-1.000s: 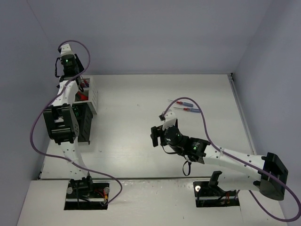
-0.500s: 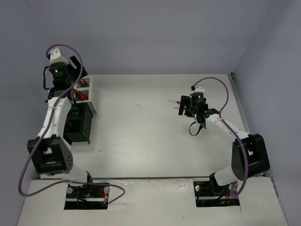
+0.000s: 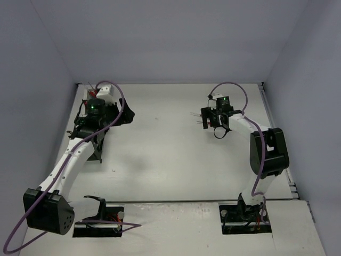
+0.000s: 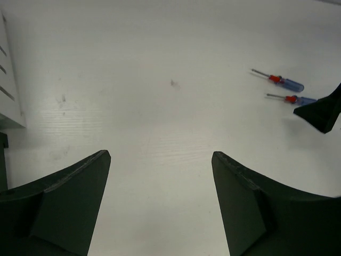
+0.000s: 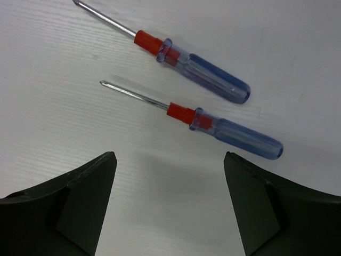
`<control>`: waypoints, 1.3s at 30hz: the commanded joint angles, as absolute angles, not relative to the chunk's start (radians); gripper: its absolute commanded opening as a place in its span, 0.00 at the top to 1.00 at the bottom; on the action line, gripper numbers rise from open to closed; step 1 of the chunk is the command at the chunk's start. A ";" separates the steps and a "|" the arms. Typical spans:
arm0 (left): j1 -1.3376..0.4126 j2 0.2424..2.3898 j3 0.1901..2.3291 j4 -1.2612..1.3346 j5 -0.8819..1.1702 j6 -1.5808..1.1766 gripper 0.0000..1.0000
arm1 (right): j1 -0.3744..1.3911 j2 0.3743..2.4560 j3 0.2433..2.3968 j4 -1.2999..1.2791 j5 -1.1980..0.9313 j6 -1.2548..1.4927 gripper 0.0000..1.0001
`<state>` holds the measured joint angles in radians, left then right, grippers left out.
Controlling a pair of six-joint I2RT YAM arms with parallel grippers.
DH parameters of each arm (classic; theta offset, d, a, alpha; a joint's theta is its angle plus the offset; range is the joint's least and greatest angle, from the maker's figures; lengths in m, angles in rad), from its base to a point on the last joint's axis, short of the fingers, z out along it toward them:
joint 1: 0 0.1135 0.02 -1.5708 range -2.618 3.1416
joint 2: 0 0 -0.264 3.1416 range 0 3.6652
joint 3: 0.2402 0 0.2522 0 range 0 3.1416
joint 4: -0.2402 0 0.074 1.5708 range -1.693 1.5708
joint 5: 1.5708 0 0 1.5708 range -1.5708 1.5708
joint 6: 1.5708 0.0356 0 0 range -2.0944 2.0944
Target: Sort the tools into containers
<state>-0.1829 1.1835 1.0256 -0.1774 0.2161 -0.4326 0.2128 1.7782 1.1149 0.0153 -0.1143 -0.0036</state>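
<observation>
Two screwdrivers with clear blue handles and red collars lie side by side on the white table, the farther one (image 5: 186,57) and the nearer one (image 5: 224,129). Their tips show in the top view (image 3: 194,114). My right gripper (image 5: 170,160) (image 3: 206,118) is open and empty, low over the table just short of the nearer screwdriver. My left gripper (image 4: 161,156) (image 3: 127,114) is open and empty, held above bare table right of the bins. A white slatted bin's corner (image 4: 8,80) shows at the left edge. A black bin (image 3: 97,152) is mostly hidden under my left arm.
The two screwdrivers (image 4: 285,84) and my right gripper's dark fingertip (image 4: 322,113) show far right in the left wrist view. Grey walls close the table at the back and sides. The right arm's purple cable (image 3: 234,88) loops above the wrist.
My left arm has swung from above the bins toward the table's middle. My right arm has reached out to the screwdrivers and now hangs over them.
</observation>
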 commanded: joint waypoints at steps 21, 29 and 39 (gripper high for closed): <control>-0.187 1.194 1.071 -0.172 0.343 -0.444 0.26 | 0.129 1.899 1.193 -0.090 -0.386 -0.229 0.29; -0.166 1.197 1.062 -0.161 0.365 -0.469 0.26 | 0.303 1.829 1.084 -0.098 -0.217 -0.147 0.43; -0.171 1.205 1.042 -0.133 0.392 -0.499 0.26 | 0.522 1.828 0.988 -0.103 -0.050 0.103 0.80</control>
<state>-0.1707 1.2121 1.0100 -0.2100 0.3549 -0.4669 0.4351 1.8249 1.0522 -0.0053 -0.1242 -0.0354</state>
